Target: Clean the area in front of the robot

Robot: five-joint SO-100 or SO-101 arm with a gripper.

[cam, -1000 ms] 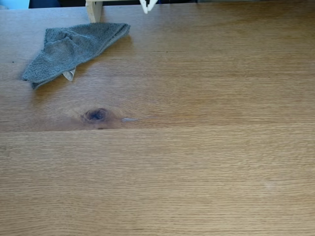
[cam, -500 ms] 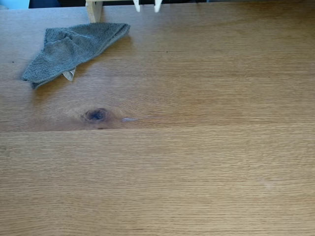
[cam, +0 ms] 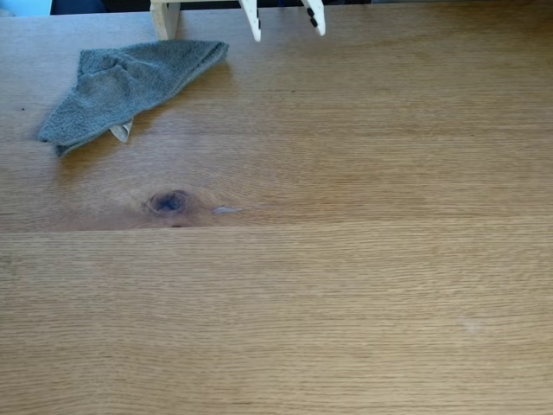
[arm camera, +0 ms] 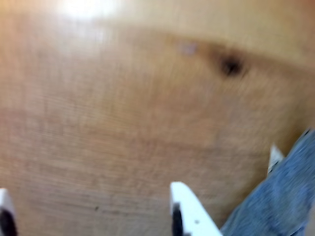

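The robot shows as two white pointed fingertips of its gripper (cam: 288, 30) at the top edge of the fixed view, spread apart and open, with nothing between them, above bare wood. A crumpled grey cloth (cam: 125, 82) lies on the wooden table (cam: 346, 285) to the left of the gripper, apart from it. In the blurred wrist view the gripper (arm camera: 91, 189) points at the table from the bottom edge, and the cloth (arm camera: 280, 196) lies at the lower right beside the right finger (arm camera: 189, 211).
A dark knot (cam: 168, 202) in the wood sits left of centre, with a small pale smear (cam: 228, 210) beside it; both also appear in the wrist view, the knot (arm camera: 231, 65) and the smear (arm camera: 188, 47). A pale block (cam: 164, 17) stands at the table's far edge.
The fingertips have come further into the fixed view from the top edge, shifted right, and spread from nearly together to wide apart. The cloth has not moved.
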